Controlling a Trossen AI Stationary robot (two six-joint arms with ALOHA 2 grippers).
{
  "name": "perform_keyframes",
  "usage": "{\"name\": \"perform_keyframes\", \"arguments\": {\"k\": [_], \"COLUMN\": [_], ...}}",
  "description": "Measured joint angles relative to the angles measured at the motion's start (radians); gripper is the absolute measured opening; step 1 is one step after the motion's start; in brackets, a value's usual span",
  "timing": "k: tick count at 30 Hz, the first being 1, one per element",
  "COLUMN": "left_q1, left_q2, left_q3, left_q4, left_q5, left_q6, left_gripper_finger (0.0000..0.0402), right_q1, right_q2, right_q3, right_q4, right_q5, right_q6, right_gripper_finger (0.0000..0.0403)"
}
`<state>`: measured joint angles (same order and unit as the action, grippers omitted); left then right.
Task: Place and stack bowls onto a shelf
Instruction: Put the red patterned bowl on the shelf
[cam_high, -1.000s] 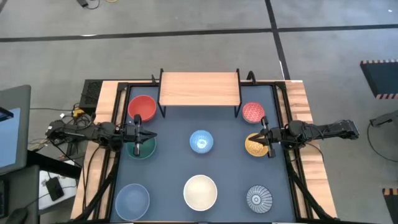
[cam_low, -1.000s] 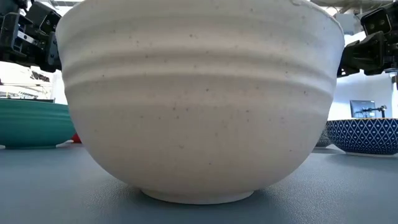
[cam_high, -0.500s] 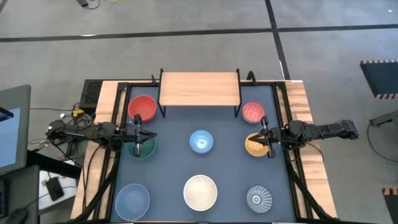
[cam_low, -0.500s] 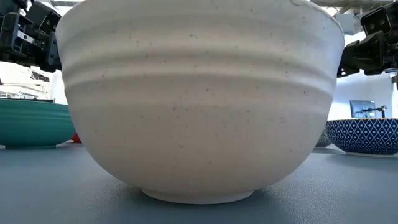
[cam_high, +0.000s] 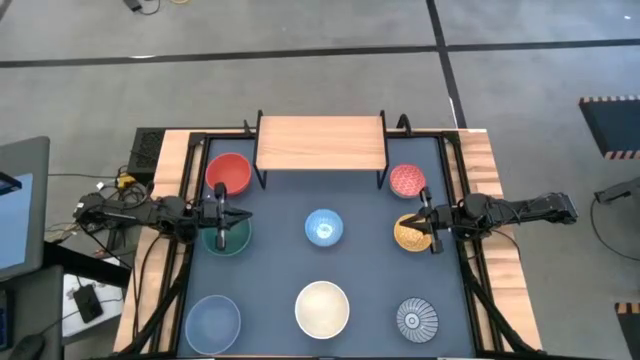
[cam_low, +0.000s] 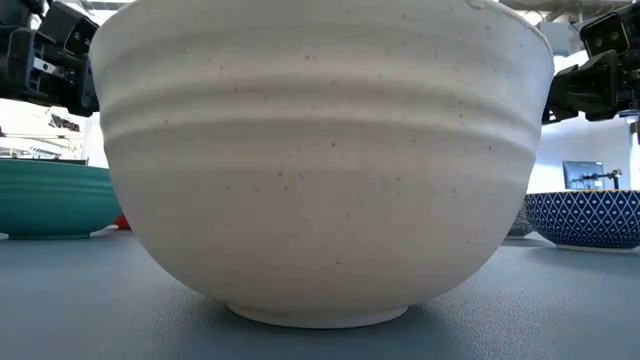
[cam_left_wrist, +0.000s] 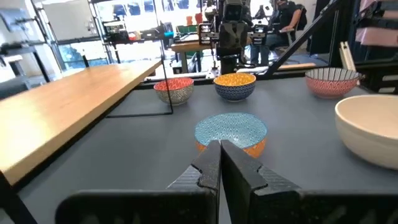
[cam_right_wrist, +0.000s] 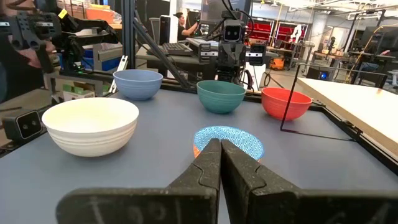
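The shelf (cam_high: 321, 142) is standing bare at the far edge of the table (cam_high: 275, 260); none of the bowls is sitting on it yet. Eight bowls are lying spread over the dark top: red bowl (cam_high: 228, 170) and green bowl (cam_high: 227, 236) on the left, light blue patterned bowl (cam_high: 323, 227) centre, speckled bowl (cam_high: 407, 180) and yellow bowl (cam_high: 411, 233) on the right, grey-blue bowl (cam_high: 214, 320), cream bowl (cam_high: 322, 307) and ribbed bowl (cam_high: 417, 319) along the near row. The left gripper (cam_high: 221, 212) is hovering above the green bowl's rim, fingers pressed together, holding nothing. The right gripper (cam_high: 430, 225) is hovering beside the yellow bowl, likewise closed and empty. Judged step: the opening approach. The next move is calling for spreading the fingers and lowering over a rim.
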<state>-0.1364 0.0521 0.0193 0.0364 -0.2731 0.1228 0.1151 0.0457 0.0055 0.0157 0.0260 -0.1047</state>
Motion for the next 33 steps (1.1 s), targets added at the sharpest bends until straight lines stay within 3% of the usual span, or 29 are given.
{"name": "perform_keyframes", "arguments": {"k": [9, 14, 17, 20, 23, 30, 33], "left_q1": [0.0, 0.0, 0.0, 0.0, 0.001, 0.001, -0.002], "left_q2": [0.0, 0.0, 0.0, 0.0, 0.004, 0.011, 0.038], "left_q3": [-0.001, -0.001, -0.001, -0.001, 0.0, 0.0, 0.0], "left_q4": [0.037, 0.139, 0.209, 0.309, 0.37, 0.299, 0.271], "left_q5": [-0.017, -0.035, -0.029, 0.004, -0.12, -0.313, -0.308], "left_q6": [0.412, 0.576, 0.59, 0.347, 0.038, -0.704, -0.87], "left_gripper_finger": [0.0, 0.0, 0.0, 0.0, 0.0, 0.0, 0.0], "right_q1": [0.0, 0.0, 0.0, 0.0, 0.0, 0.0, 0.0], "right_q2": [0.0, 0.0, 0.0, 0.0, 0.0, 0.0, 0.0], "right_q3": [0.0, 0.0, 0.0, 0.0, 0.0, 0.0, 0.0], "right_q4": [0.0, 0.0, 0.0, 0.0, 0.0, 0.056, 0.089], "right_q5": [0.0, 0.0, 0.0, 0.0, 0.0, 0.006, 0.007], "right_q6": [0.0, 0.0, 0.0, 0.0, 0.0, 0.0, 0.0], "right_gripper_finger": [0.0033, 0.0033, 0.0033, 0.0033, 0.0033, 0.0033, 0.0033]}}
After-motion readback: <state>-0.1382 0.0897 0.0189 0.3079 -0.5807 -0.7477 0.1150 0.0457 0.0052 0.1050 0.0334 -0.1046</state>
